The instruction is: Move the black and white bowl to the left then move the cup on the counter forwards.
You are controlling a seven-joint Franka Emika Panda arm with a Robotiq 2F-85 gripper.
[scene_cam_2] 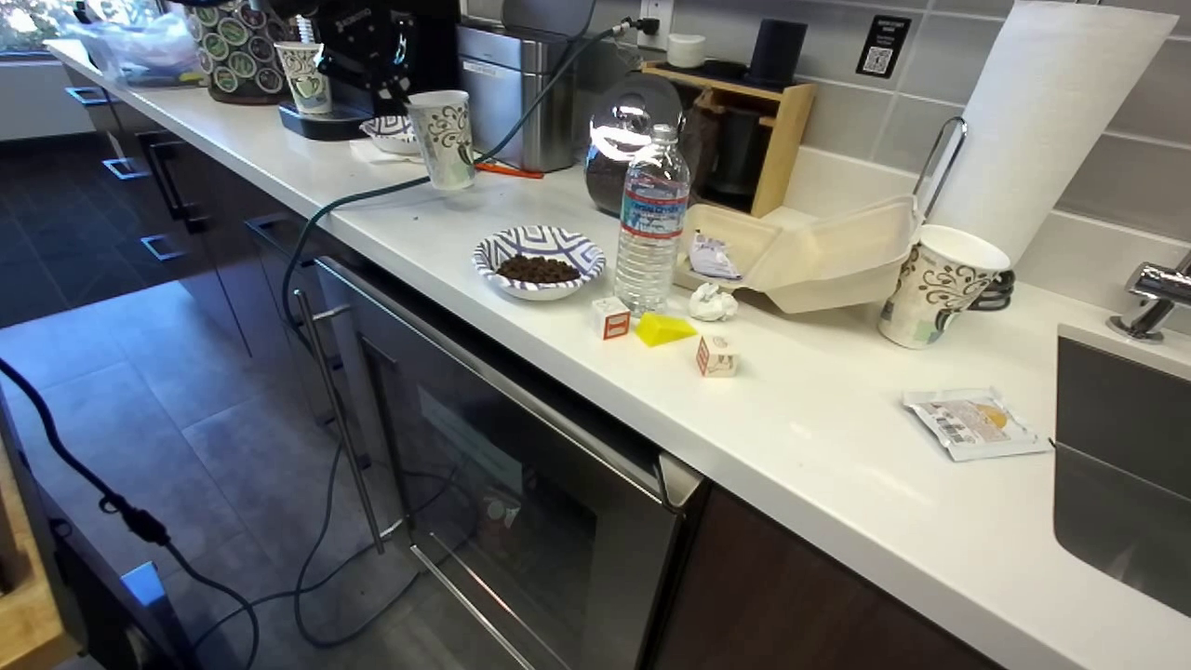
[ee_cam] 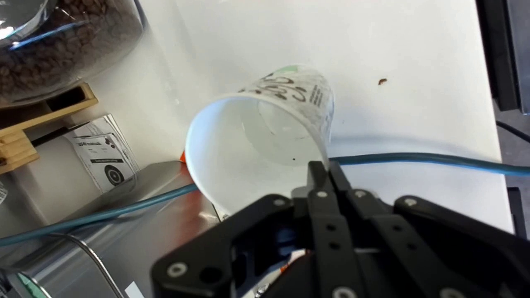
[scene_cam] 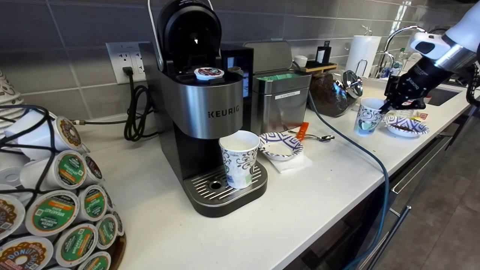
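Plainly, in an exterior view, the left bowl sits left of the hose, while right of it comes the cup, its rim clamped in the gripper, then the filled bowl; I can't tell which bowl is meant. Crossing the hose could snag and tip the cup, and so narrow a pinch may let its rim buckle.

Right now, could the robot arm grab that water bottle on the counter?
Probably not yet: its claw looks clamped on the rim of a paper cup, so it would likely have to let go first. The bottle stands upright with its neck exposed; a yellow wedge lies near its base.
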